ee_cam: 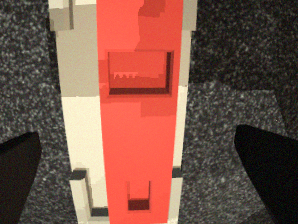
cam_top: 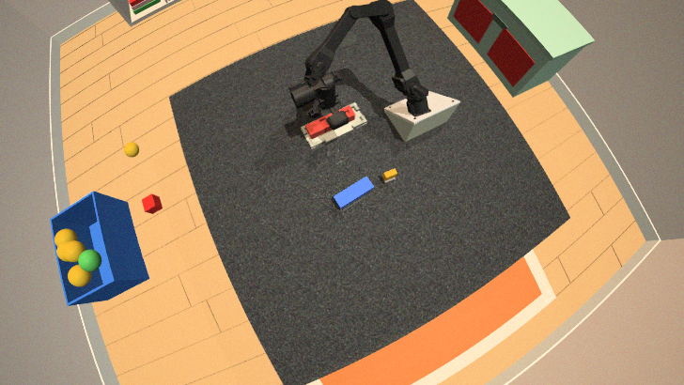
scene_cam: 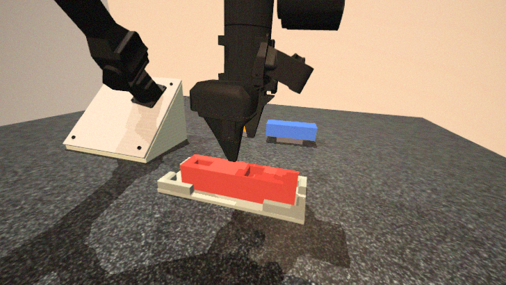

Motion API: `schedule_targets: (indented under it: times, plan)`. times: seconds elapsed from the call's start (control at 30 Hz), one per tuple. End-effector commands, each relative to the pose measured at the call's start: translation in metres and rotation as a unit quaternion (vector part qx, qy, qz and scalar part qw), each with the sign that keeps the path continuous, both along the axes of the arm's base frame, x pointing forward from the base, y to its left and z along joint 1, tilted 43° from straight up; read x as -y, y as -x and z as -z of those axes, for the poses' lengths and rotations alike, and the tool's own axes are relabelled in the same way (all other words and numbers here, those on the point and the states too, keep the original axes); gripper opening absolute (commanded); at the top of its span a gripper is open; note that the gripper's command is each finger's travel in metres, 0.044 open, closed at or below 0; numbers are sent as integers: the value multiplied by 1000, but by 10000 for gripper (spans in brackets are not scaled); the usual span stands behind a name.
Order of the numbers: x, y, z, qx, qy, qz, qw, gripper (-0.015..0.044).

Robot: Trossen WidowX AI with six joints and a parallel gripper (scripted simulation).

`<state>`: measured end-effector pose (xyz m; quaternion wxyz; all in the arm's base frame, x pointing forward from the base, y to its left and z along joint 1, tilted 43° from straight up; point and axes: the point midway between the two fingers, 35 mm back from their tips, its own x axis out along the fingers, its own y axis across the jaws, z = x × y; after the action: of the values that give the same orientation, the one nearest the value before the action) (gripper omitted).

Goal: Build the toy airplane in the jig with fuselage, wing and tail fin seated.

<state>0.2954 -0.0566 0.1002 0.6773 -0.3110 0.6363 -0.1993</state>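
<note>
The red fuselage (cam_top: 318, 127) (scene_cam: 233, 183) (ee_cam: 140, 135) sits low in the pale cradle (cam_top: 313, 142) (scene_cam: 173, 186) (ee_cam: 80, 120) and looks level. Both its sockets face up and are empty. My gripper (scene_cam: 241, 149) (ee_cam: 140, 139) is open and empty just above the fuselage, one finger off to each side in the wrist view. The blue wing (cam_top: 352, 192) (scene_cam: 290, 130) lies on a low support on the mat. The small orange tail fin (cam_top: 390, 173) stands near one end of the wing; in the exterior view the finger mostly hides it.
The arm's sloped white mount (cam_top: 426, 126) (scene_cam: 105, 124) stands beside the cradle on the dark mat (cam_top: 407, 258). A blue bin (cam_top: 121, 238) with several balls, a red block (cam_top: 152, 203), a yellow ball (cam_top: 132, 148) and a green cabinet (cam_top: 550, 28) are off the mat.
</note>
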Motion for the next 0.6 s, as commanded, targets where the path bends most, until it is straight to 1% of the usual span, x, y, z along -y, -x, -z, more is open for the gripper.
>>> schedule_targets:
  times: [0.0,0.3,0.43,0.57]
  plan:
    - [-33,9,-45,12,1,-1,1000,440]
    - [-38,8,-41,12,1,-1,1000,440]
    - [-35,7,-35,-16,6,-32,999,440]
    - [-37,6,-34,-16,6,-32,999,440]
